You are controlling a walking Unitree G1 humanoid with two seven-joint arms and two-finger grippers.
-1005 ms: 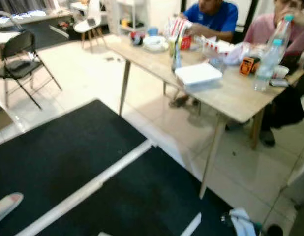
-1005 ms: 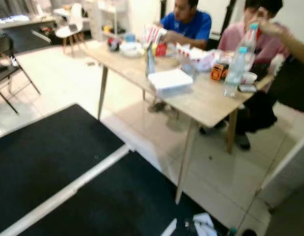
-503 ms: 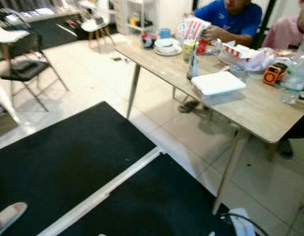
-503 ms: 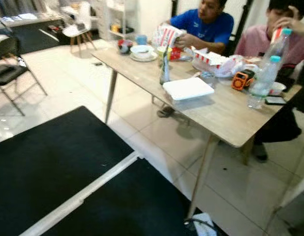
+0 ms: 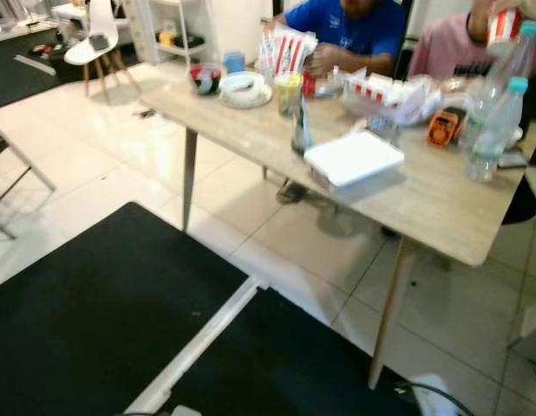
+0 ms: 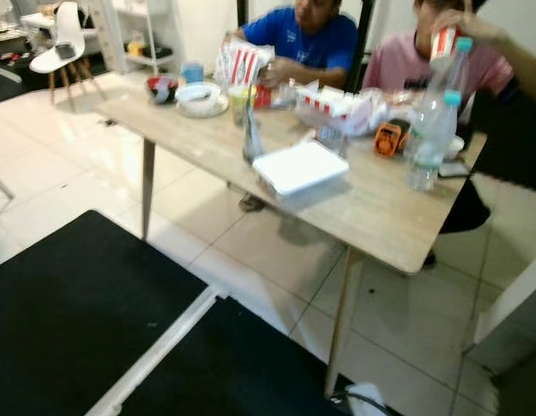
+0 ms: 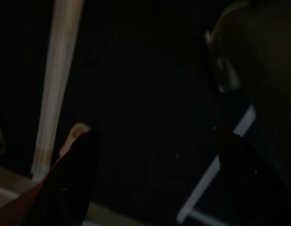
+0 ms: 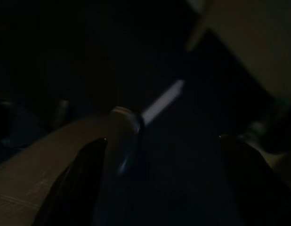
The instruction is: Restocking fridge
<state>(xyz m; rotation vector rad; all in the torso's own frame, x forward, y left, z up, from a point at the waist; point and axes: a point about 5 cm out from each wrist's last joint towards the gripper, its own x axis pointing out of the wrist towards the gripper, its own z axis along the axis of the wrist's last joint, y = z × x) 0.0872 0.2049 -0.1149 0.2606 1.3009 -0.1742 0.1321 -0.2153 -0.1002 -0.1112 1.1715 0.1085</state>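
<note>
No fridge is in sight. A long wooden table stands ahead with two clear water bottles, a dark glass bottle, a flat white lidded box, bowls and snack packs on it. Both arms hang low over the dark mat. In the dim left wrist view my left gripper has its two black fingers wide apart with nothing between them. In the right wrist view my right gripper also stands open; a dim rounded shape lies near one finger, too dark to identify.
Two people sit at the table's far side, one in a blue shirt, one in pink holding up a cup. A black mat with a white strip covers the near floor. A white chair stands at the back left.
The whole picture has shifted as the camera moved: the table now sits more centred and the folding chair has partly and the foot at the left has fully left the picture.
</note>
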